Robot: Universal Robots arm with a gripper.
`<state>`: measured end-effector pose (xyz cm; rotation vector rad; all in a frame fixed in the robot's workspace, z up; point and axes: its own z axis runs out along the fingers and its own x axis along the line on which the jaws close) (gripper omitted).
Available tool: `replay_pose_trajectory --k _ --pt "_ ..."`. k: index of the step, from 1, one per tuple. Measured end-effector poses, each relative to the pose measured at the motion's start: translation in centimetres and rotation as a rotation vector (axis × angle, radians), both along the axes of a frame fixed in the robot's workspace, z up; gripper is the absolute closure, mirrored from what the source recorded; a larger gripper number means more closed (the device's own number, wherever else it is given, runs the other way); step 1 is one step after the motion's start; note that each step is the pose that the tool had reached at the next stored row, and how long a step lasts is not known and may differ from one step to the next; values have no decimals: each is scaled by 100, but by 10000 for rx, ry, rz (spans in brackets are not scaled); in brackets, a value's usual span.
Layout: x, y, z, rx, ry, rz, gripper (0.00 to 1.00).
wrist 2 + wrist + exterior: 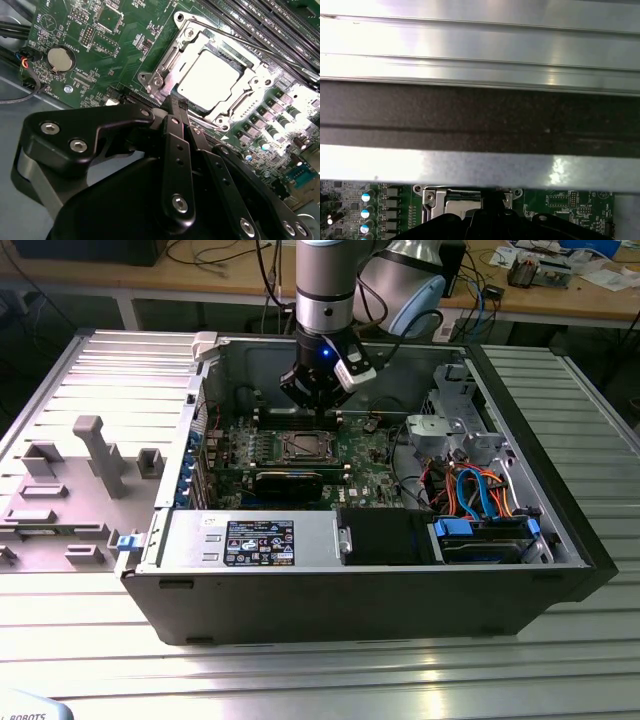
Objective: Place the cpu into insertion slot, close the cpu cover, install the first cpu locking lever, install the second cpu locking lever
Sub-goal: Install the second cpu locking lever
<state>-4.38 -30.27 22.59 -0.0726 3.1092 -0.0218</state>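
One open PC case (560, 540) sits on the ribbed metal table (300, 670), and going from the exterior view's left: there's a grey plastic fixture (95, 455) with upright blocks on the table just beside the case, well apart from the action. Then inside the case, along the near wall, the silver power supply (250, 540) with its label, and past it toward the exterior view's right a drive bay with blue and orange cables (480, 490).

Mid-case is the green motherboard (300, 455). The insertion slot (303, 447) is roughly in its centre, and the gripper (318, 400) hangs just above and behind it, pointing down.

The second wrist view is way clearer: the cpu (209, 80) is already lying flat in the socket, pale metal top showing through the square window of the cpu cover (240, 102), which is folded down over it. A thin wire locking lever (235, 42) runs along the socket's edge next to the black RAM slots (260, 25). The gripper's black fingers (175, 107) look pressed together with nothing pinched, tip hovering right at the socket's corner.
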Motion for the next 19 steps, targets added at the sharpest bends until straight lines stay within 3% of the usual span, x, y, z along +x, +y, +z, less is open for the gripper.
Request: replay_pose_trajectory --k 16,19 --pt "0 -18 2 -3 2 1 89" --pt "0 -18 28 -2 2 1 89"
